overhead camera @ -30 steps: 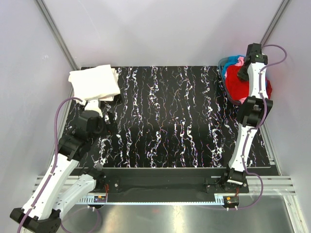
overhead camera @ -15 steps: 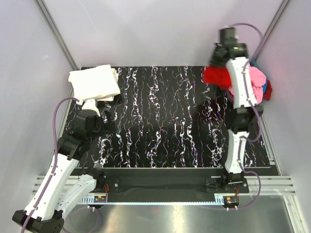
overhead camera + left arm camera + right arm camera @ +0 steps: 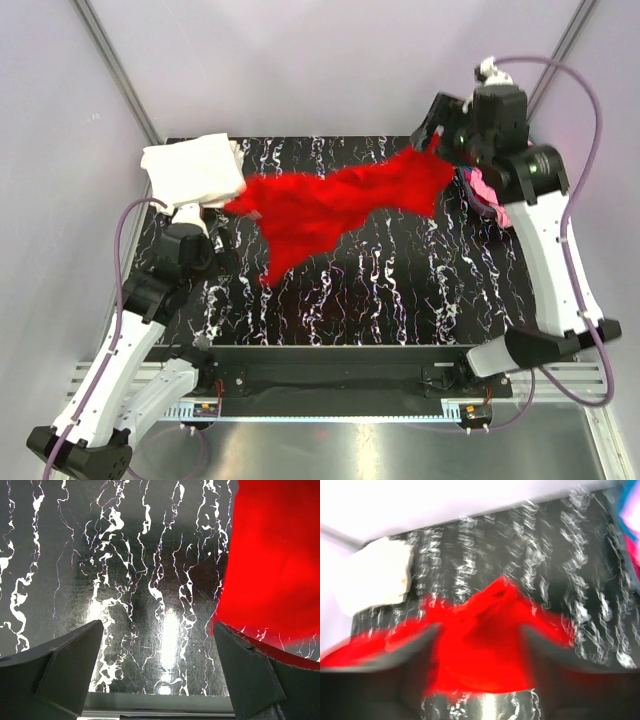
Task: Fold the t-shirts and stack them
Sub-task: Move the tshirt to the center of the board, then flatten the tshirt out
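Laying out in progress: the right gripper (image 3: pixel 432 146), at the upper right of the overhead frame, pinches 1 end of the red t-shirt (image 3: pixel 330 205), which stretches on a long diagonal down and left over the black table (image 3: pixel 400 290), its far end just beside the folded white t-shirt (image 3: pixel 190 170). The left gripper (image 3: pixel 157 630), spread wide and empty, hangs at the left with red cloth filling the right side of its wrist view, so it is judged the nearer arm for the free end.
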